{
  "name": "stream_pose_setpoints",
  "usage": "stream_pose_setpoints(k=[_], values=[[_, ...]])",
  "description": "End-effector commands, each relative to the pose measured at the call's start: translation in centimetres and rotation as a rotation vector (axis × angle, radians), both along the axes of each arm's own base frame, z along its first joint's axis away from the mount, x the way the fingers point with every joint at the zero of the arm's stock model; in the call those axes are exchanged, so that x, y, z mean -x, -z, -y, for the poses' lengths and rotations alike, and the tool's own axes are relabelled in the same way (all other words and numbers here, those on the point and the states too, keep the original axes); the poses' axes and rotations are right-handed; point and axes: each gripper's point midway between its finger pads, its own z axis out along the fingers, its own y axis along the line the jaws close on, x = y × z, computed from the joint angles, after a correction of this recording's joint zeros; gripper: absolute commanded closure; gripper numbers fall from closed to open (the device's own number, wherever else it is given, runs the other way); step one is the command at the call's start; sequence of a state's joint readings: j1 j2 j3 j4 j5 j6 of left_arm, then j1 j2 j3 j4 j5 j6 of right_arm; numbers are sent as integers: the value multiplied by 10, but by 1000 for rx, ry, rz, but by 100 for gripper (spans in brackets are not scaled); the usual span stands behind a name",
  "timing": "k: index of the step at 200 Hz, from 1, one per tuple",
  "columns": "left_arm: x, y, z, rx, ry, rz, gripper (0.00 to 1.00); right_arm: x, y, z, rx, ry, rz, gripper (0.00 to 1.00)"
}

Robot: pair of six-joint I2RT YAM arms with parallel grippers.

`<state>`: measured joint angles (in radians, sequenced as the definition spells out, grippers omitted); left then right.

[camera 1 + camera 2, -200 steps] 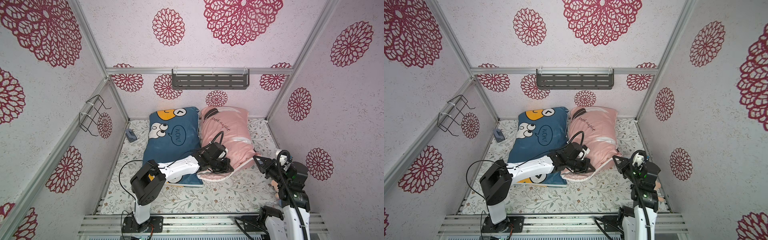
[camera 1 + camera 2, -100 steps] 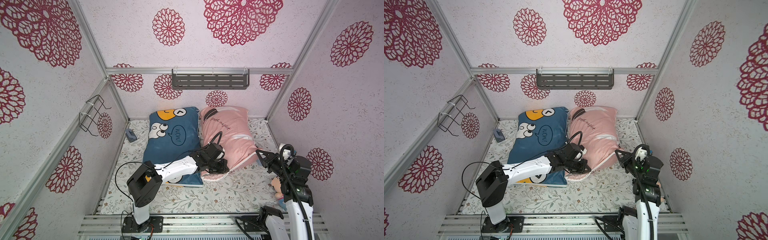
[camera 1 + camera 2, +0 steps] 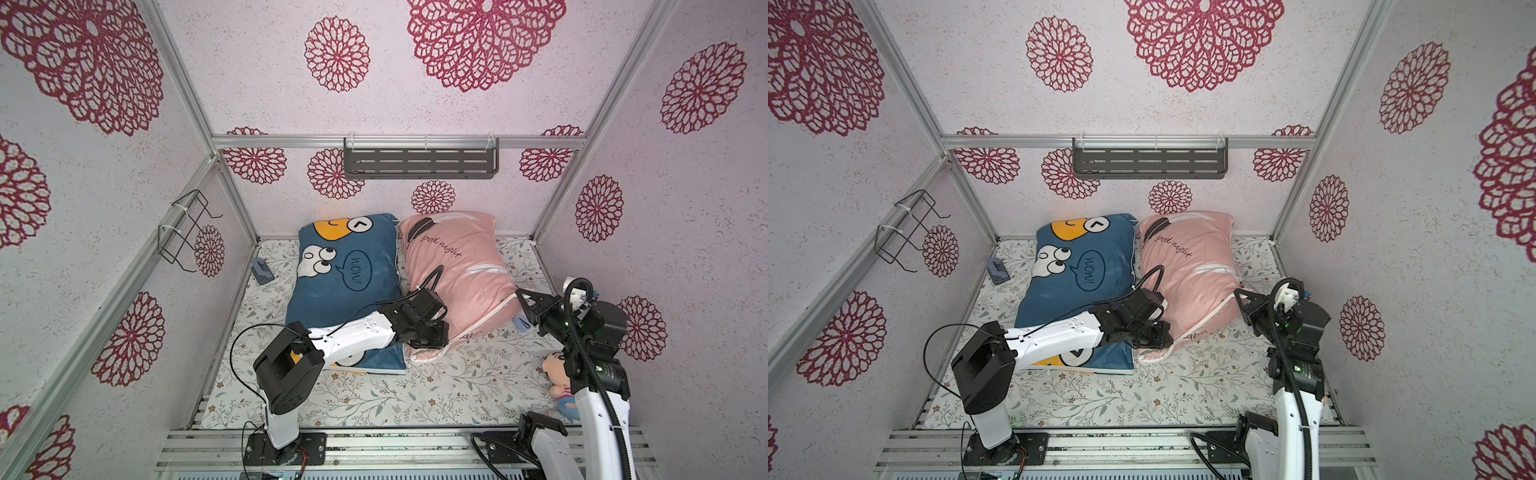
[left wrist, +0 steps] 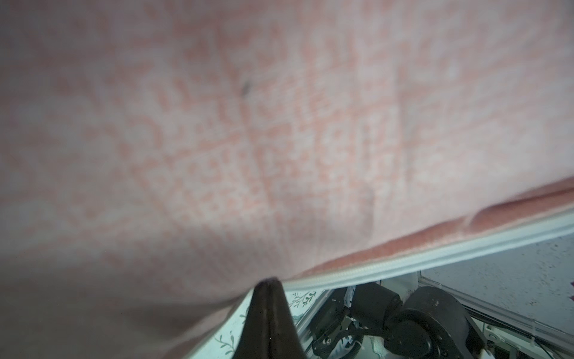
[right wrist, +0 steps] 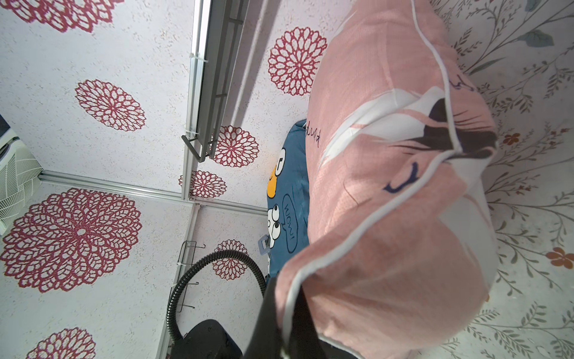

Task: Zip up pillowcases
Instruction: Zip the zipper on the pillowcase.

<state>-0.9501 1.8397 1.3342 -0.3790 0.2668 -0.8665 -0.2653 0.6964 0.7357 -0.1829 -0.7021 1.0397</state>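
Got the left hand [image 4: 267, 310] clamped narrow right on the white zip [image 4: 403, 264] along the near edge of the pink pillow [image 3: 453, 266]; can't see the pull itself. Got the right hand [image 5: 289, 310] closed on the piping [image 5: 366, 223] at the near corner, well apart from the left. Could easily slip off that thin zip tape, or snag loose cloth in the teeth. Lose the corner and goodbye tension, just dragging a squashy pillow across the floral worktop [image 3: 415, 395]. Looks like coarse woven cloth, plump and rounded, edged in smooth white cord. Sitting right against the blue pillow [image 3: 345, 266], plusher-looking, lying flat.
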Motion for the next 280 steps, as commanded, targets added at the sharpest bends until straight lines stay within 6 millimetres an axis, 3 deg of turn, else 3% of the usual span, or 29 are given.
stream_pose_setpoints(k=[1, 172, 280], values=[[3, 18, -17, -101, -1, -5, 100, -3, -67, 7, 69, 43, 232, 100], [15, 48, -51, -288, 24, 19, 100, -18, -97, 20, 70, 108, 276, 100], [23, 67, -70, -377, 37, 13, 100, -23, -101, 25, 63, 128, 284, 100]])
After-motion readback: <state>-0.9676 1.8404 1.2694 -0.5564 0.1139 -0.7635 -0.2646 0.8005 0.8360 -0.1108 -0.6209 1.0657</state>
